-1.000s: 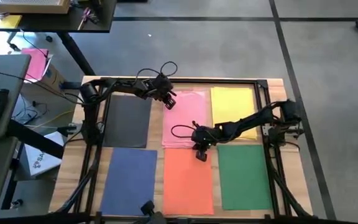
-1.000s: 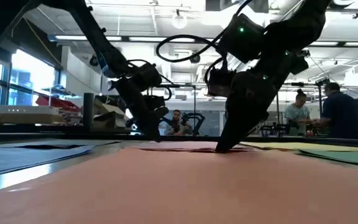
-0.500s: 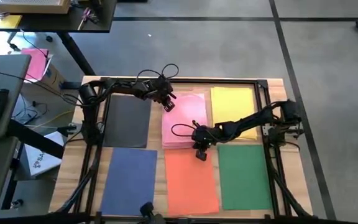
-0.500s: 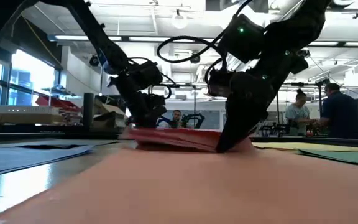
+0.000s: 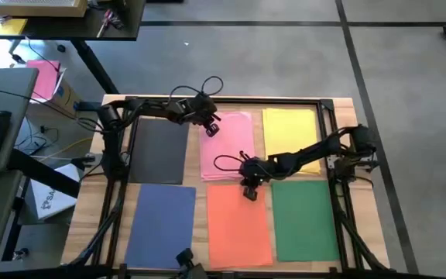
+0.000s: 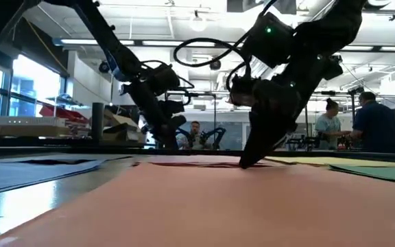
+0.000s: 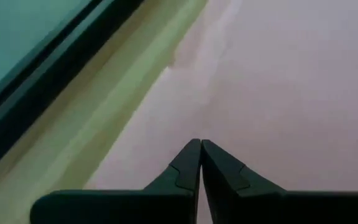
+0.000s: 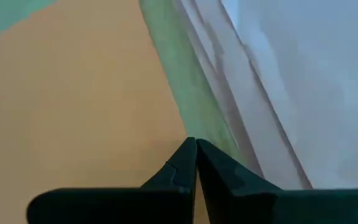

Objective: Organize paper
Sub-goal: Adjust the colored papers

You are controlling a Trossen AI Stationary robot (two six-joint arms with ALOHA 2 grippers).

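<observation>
High view: six sheets of paper lay in two rows on the worktop (image 5: 344, 105). Left gripper (image 5: 210, 129) rested on the pink sheet (image 5: 231, 147) near the far edge; right gripper (image 5: 249, 194) at that sheet's near edge beside the orange sheet (image 5: 238, 225).
Wrist views: both grippers' fingers pressed together, gripping nothing.

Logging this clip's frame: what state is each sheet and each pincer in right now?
Pink paper: flat, left pincer on far corner.
Orange paper: flat, right pincer at far edge.
Dark grey, blue, yellow, green sheets: flat, untouched.
Left pincer: shut.
Right pincer: shut.
</observation>
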